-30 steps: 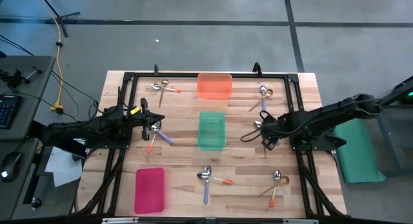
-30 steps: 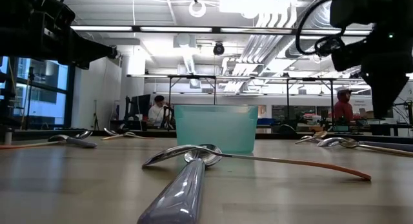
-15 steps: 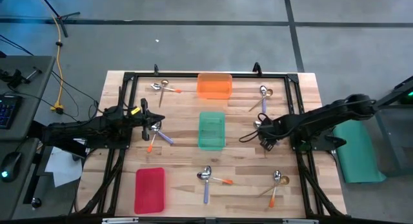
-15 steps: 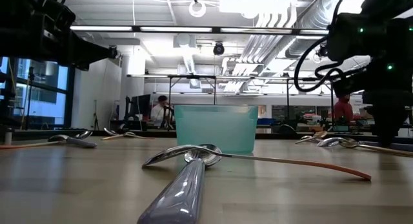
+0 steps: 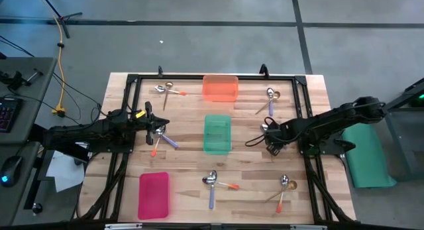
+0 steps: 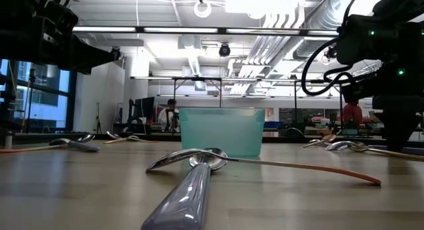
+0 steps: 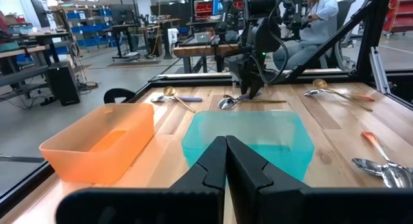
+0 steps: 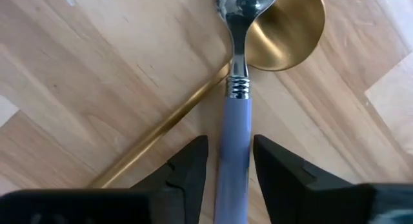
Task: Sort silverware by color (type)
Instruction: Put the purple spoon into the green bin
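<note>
The right gripper's fingers (image 8: 187,166) stand open, straddling the lavender-handled spoon (image 8: 236,130) along its long axis where it crosses a gold spoon (image 8: 284,30) on the bench (image 8: 77,69), right of the teal tray (image 5: 216,134); the left gripper (image 7: 226,162), shut and empty, waits farther off.

Overhead camera looks straight down; low camera sits level, near the green tray (image 6: 222,132), apparently shared by both.

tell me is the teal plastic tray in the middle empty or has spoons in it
Empty: the high view shows only the teal plastic tray's bare floor, no spoons inside.
</note>
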Robot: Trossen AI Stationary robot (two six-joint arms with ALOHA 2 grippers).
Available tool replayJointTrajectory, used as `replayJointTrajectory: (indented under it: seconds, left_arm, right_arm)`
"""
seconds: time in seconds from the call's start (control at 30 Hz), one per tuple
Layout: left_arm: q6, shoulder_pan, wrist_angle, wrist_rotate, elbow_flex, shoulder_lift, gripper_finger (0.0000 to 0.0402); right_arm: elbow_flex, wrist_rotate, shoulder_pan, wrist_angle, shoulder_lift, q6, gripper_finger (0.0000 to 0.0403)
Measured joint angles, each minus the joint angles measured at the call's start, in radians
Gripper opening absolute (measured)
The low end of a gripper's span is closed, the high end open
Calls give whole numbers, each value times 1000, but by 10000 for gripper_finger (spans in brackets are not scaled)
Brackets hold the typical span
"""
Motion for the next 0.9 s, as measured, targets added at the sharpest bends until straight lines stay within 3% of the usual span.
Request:
replayJointTrajectory:
  seconds: [0.37,0.9]
  left_arm:
    - [7,0,0,0,0,0,0]
    - [2,0,-9,0,0,0,0]
  right_arm:
    - [1,-17,0,2,0,-4,28]
    - [169,2,0,-190,7,-28,27]
